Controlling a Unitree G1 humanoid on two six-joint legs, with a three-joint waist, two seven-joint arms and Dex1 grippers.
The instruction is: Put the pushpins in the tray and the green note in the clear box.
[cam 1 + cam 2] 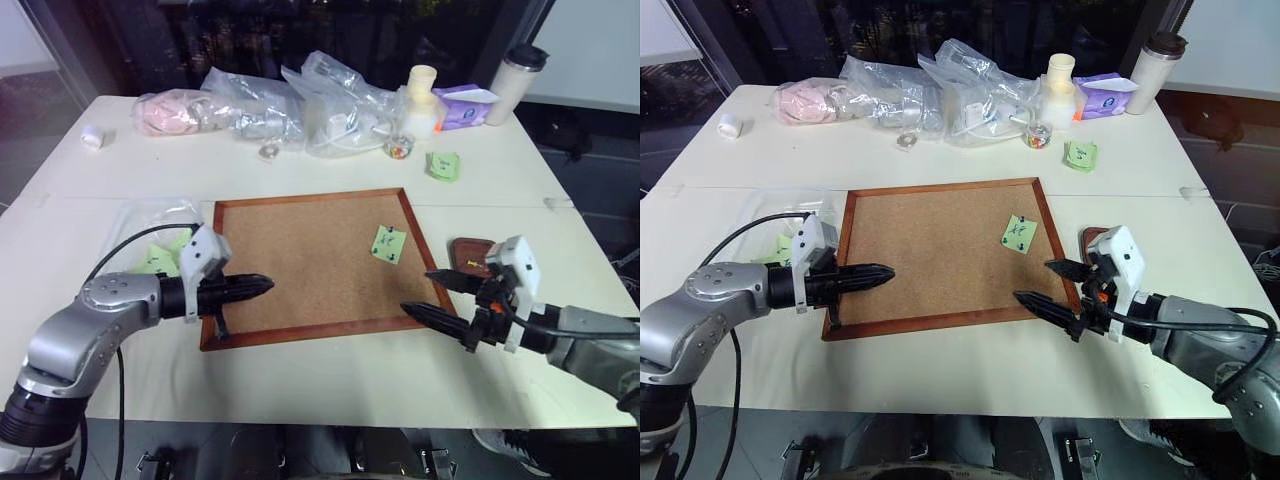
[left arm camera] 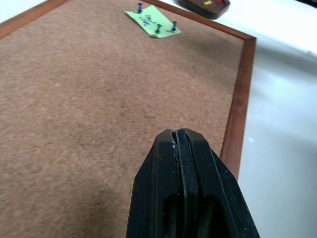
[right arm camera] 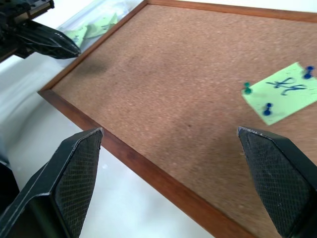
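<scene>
Presently: left gripper (image 1: 262, 285) jaws shut | right gripper (image 1: 432, 294) jaws wide | plastic bags (image 1: 300, 100) behind corkboard (image 1: 300, 270)

White table (image 1: 300, 380), perhaps dark windows

note (image 1: 388, 243) on corkboard (image 1: 300, 265), tray (image 1: 470, 252) right

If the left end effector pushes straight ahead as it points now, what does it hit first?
Probably the bare cork of the corkboard: the shut left end effector aims slightly downward across it, toward the pinned green note. Depth is unclear, so the contact spot is a guess.
</scene>
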